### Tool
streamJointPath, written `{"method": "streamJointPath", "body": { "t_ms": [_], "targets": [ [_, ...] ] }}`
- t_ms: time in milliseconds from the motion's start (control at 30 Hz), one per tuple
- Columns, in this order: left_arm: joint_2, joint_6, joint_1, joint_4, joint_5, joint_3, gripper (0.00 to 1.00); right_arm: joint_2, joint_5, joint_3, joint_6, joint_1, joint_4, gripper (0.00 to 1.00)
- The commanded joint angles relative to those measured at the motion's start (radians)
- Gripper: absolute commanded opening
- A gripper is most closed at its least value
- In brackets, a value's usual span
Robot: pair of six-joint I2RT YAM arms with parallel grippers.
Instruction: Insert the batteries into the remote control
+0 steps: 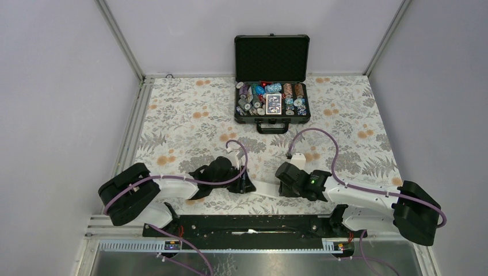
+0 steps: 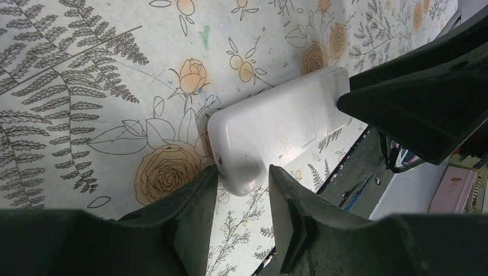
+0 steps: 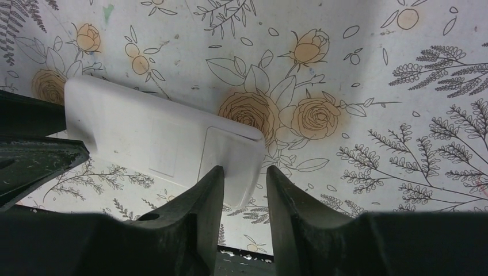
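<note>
Remote control: I see the remote control [image 1: 263, 187] slung between the two arms close to the near edge of the desk [image 1: 190, 121], its plain white back toward both wrist cameras.
Left fingers: the left fingers [image 2: 190, 213] look clenched on one short end, which sits squeezed between them.
Right fingers: the right fingers [image 3: 195, 213] are still closing on the opposite end, the one carrying the battery cover [image 3: 230, 158].
Cover: its seam looks unbroken, so I judge the bay is unopened.
Batteries: I find them in no view and can't say where they lie.
Step in hand: steadying the handset so the cover can come off, as I read it.
Doing it well: I'd grip one end firmly, free the other fingers, and slide the cover along the handset's length rather than pry it. The right fingers sit on the cover itself and would pin it, so I'd regrip first.
Risk: smooth plastic held by its thin ends may twist or slip out.
Elsewhere: the open chip case [image 1: 271, 57] stands well apart at the far side.
</note>
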Motion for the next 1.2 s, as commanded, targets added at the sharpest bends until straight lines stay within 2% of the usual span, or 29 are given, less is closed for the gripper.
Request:
{"method": "streamJointPath", "body": {
  "t_ms": [0, 167, 433, 567, 933, 1167],
  "targets": [
    [0.020, -0.009, -0.017, 0.013, 0.001, -0.017, 0.43, 0.002, 0.047, 0.031, 0.017, 0.002, 0.023, 0.38],
    [0.043, -0.012, -0.026, 0.024, 0.007, -0.007, 0.41, 0.007, 0.027, 0.028, 0.009, 0.002, 0.030, 0.34],
    [0.052, -0.014, -0.035, 0.031, 0.005, 0.000, 0.41, 0.053, -0.039, 0.007, -0.015, 0.002, 0.079, 0.33],
    [0.057, -0.015, -0.038, 0.036, 0.009, 0.001, 0.40, 0.088, -0.061, 0.008, -0.032, 0.003, 0.085, 0.28],
    [0.096, -0.012, -0.051, 0.048, 0.024, 0.022, 0.36, 0.108, -0.191, -0.014, -0.047, 0.005, 0.215, 0.27],
    [0.053, 0.019, -0.050, -0.043, -0.045, 0.034, 0.38, 0.060, -0.088, 0.048, -0.129, 0.004, 0.101, 0.40]
  ]
}}
